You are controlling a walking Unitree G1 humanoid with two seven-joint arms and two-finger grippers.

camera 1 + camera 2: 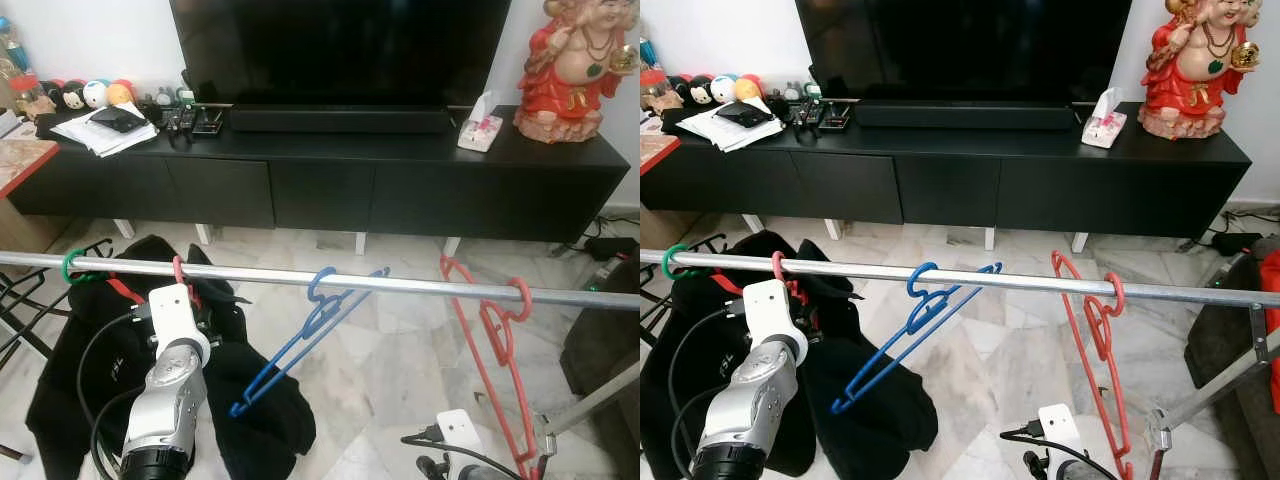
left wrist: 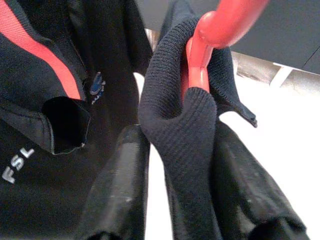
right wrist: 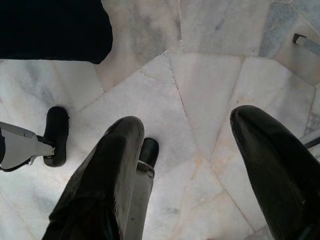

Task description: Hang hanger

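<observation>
Across the middle of the scene ran one metal rail (image 1: 400, 285), and on it four hooks could be counted: a green one (image 1: 72, 266) at the robot's far left, a pink-red one (image 1: 179, 272) next to it, a blue hanger (image 1: 300, 335) hanging tilted near the middle, and a red hanger (image 1: 495, 350) toward the right, its frame dropping low to the floor. The pink-red hook belonged to the hanger (image 2: 202, 60) carrying a black garment (image 1: 120, 380) with a red stripe, which draped down on the left. The left gripper (image 2: 175, 190) was raised just under the rail at that hook, its two fingers (image 2: 117, 190) closed around the garment's knitted collar below the red neck of the hanger. The right gripper (image 3: 192, 170) hung low with its fingers spread apart over the pale marble floor (image 3: 200, 75), gripping nothing. Behind the rail stood one long black cabinet (image 1: 400, 180) bearing one dark TV (image 1: 340, 50), a soundbar (image 1: 340, 120), one tissue box (image 1: 480, 128), one red figurine (image 1: 570, 70), a stack of papers (image 1: 105, 130), several remotes (image 1: 195, 120) and a row of small round toys (image 1: 90, 93). A slanted metal leg (image 1: 1210, 395) of the rack stood on the right, close to the red hanger
</observation>
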